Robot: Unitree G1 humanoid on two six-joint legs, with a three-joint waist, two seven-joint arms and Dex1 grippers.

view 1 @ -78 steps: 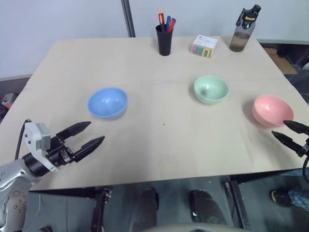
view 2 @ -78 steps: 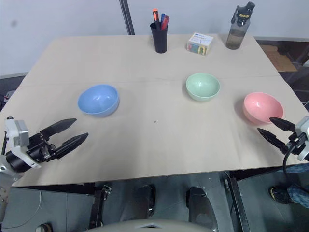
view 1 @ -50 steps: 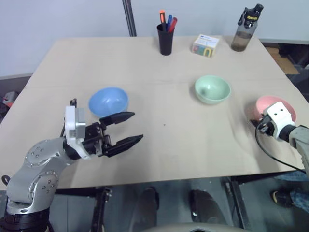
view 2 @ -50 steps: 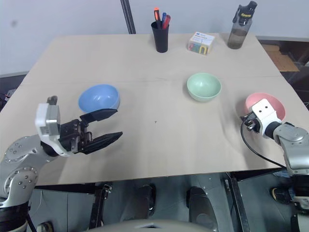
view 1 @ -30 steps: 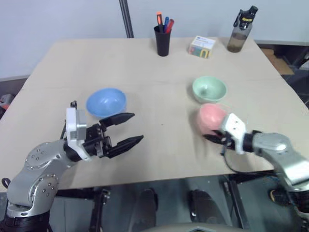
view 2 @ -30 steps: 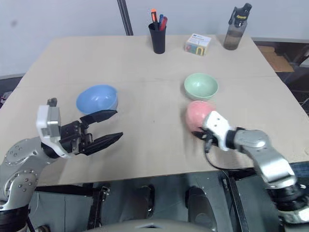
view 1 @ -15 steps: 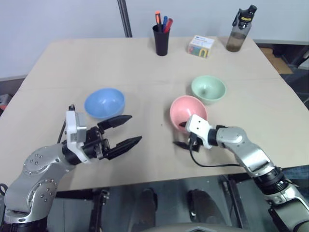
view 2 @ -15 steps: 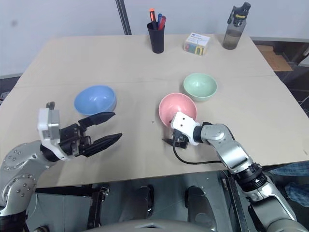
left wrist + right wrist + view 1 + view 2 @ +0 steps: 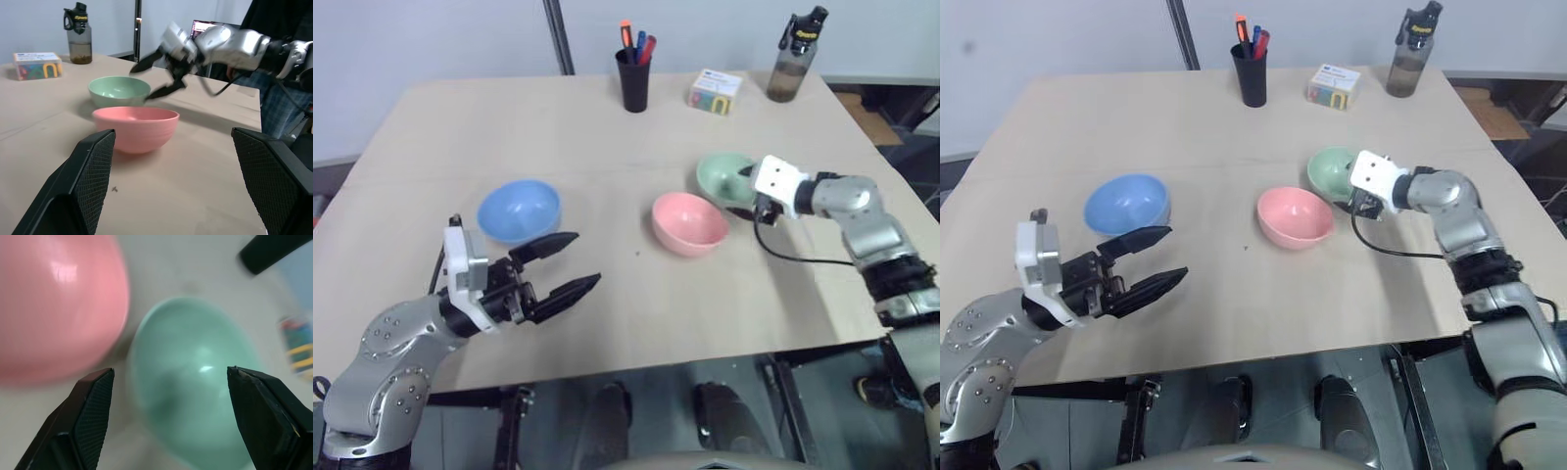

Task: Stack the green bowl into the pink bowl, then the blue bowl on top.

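Right hand (image 9: 159, 73) is spread wide right over the green bowl (image 9: 722, 178), which sits just behind the pink bowl (image 9: 689, 222) mid-desk. Clip that rim and it probably skids into pink. Left hand (image 9: 560, 264) hangs spread near the blue bowl (image 9: 519, 210).

We can read "Sports" on the far bottle; the print on the small box (image 9: 716, 91) is too small.

the right gripper (image 9: 744, 192) hides the green bowl (image 9: 717, 174)'s right side. the pink bowl (image 9: 54, 303) is blurred and cut off in the right wrist view. the bench (image 9: 460, 137)'s near left corner is out of frame.
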